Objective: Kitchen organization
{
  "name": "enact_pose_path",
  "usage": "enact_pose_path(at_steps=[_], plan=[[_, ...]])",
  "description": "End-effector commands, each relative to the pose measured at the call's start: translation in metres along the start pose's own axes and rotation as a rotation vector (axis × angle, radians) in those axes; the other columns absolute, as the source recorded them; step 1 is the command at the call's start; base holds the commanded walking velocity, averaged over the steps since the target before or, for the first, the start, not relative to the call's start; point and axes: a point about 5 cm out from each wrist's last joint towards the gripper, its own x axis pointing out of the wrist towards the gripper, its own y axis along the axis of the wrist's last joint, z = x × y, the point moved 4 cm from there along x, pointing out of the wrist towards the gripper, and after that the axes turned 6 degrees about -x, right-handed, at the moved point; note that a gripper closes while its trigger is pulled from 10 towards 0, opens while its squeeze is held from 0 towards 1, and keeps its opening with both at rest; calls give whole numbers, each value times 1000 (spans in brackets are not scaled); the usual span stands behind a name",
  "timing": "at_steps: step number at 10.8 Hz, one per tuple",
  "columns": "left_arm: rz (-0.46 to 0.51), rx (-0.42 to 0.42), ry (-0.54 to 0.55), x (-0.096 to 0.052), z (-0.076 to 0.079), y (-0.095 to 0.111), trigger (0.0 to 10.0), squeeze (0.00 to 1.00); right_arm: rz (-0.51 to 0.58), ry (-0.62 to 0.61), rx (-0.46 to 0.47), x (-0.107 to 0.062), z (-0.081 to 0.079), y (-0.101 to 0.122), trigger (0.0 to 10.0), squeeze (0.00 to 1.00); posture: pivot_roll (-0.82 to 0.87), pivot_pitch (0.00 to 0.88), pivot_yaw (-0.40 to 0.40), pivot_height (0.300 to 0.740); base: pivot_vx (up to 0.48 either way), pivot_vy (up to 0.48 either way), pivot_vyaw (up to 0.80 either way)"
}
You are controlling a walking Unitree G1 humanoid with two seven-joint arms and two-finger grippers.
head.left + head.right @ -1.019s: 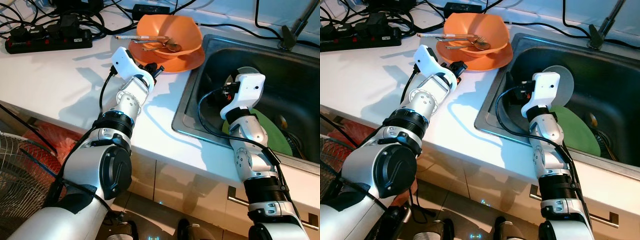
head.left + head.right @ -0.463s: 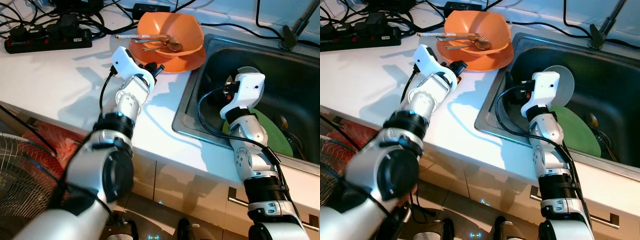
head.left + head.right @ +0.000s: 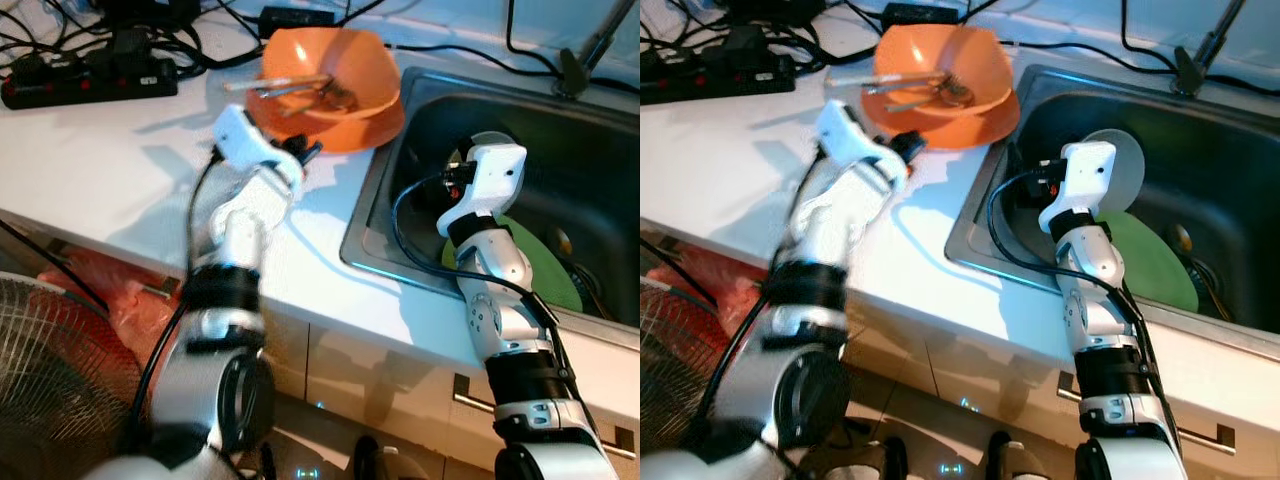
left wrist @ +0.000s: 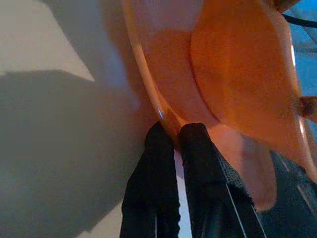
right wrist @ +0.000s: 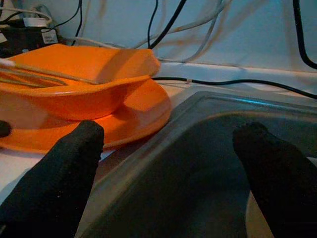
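An orange bowl (image 3: 335, 60) holding chopsticks and metal cutlery (image 3: 290, 88) sits on an orange plate (image 3: 372, 122) on the white counter, just left of the sink. My left gripper (image 4: 176, 135) is shut on the plate's near rim (image 4: 148, 96), one finger above it and one below. It appears at the plate's front left edge (image 3: 305, 150) in the left eye view. My right gripper (image 5: 168, 139) is open above the sink by its left wall, facing the plate, with nothing between its fingers (image 5: 74, 158).
The steel sink (image 3: 600, 130) holds a green plate (image 3: 545, 275) and a pale grey plate (image 3: 1122, 165) behind my right wrist. A faucet (image 3: 590, 45) stands at the back. A black power strip (image 3: 90, 85) with cables lies back left. A fan (image 3: 50, 380) stands below the counter.
My left arm is blurred and its elbow has swung, while its gripper stays on the plate's rim. The view has shifted slightly. The right arm has not moved.
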Motion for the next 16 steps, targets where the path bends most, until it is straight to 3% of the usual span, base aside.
enact_pose_path(at_steps=[1,4,6,8,10,15,16], plan=[[-108,1,119,-6,-26,-37,10000,0,-69,10,13,-6,-1,-19,10000,0,61,214,2,740,0,0,0],[-121,-9,152,-28,-31,-44,10000,0,-70,15,14,-6,-2,-19,10000,0,74,213,1,740,0,0,0],[-149,30,143,-42,-35,-49,10000,0,-70,17,17,-5,-3,-19,10000,0,79,211,1,740,0,0,0],[-165,80,160,-56,-54,-48,10000,0,-71,16,18,-4,-2,-20,10000,0,90,208,-5,740,0,0,0],[-163,109,214,-70,-77,-42,10000,0,-74,20,20,-3,-3,-21,10000,0,104,203,-6,740,0,0,0],[-88,96,287,-95,-89,-26,10000,0,-74,35,22,-2,-5,-22,10000,0,134,197,-3,740,0,0,0],[-38,169,292,-104,-94,-16,10000,0,-74,37,22,-2,-5,-22,10000,0,137,199,-4,740,0,0,0]])
